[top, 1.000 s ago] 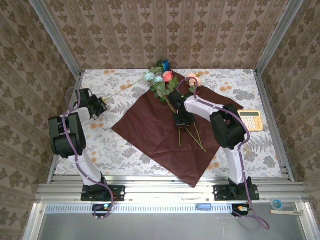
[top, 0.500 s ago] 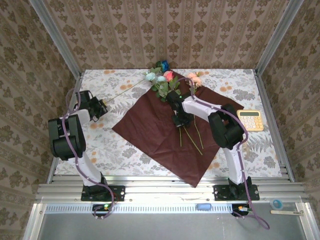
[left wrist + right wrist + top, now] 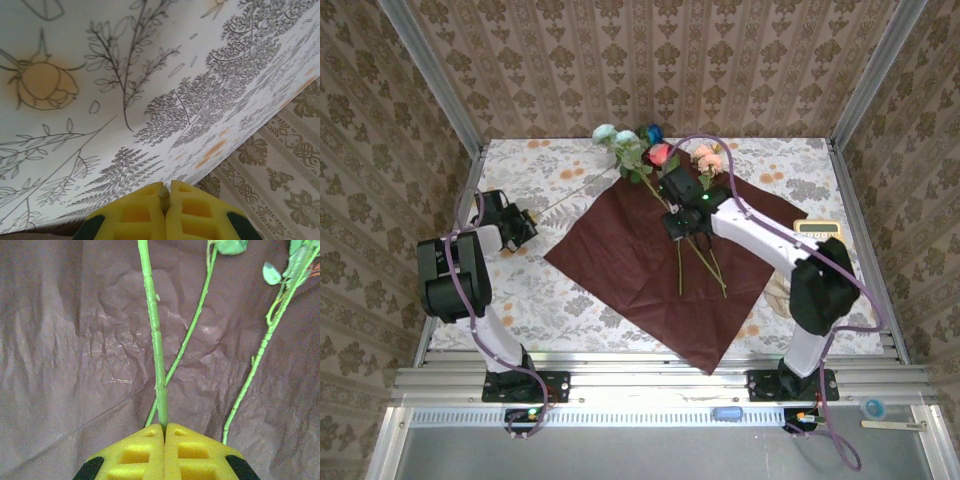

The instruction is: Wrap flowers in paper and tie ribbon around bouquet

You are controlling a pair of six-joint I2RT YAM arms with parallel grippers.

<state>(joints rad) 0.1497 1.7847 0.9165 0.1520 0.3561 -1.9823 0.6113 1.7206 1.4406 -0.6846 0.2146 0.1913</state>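
Right gripper was clamped on one green stem of the thin-stemmed artificial flowers, which lay on the large dark red paper sheet, heads past its far corner. Left gripper pinched a thin stem tip. Best bet: gather the stems parallel along the sheet's diagonal.

Open surface lay near-left of the paper and along the near edge; flowers crowded the far side, a calculator the right.

I can read no text, label or number on anything here. The calculator keys are too small for me.
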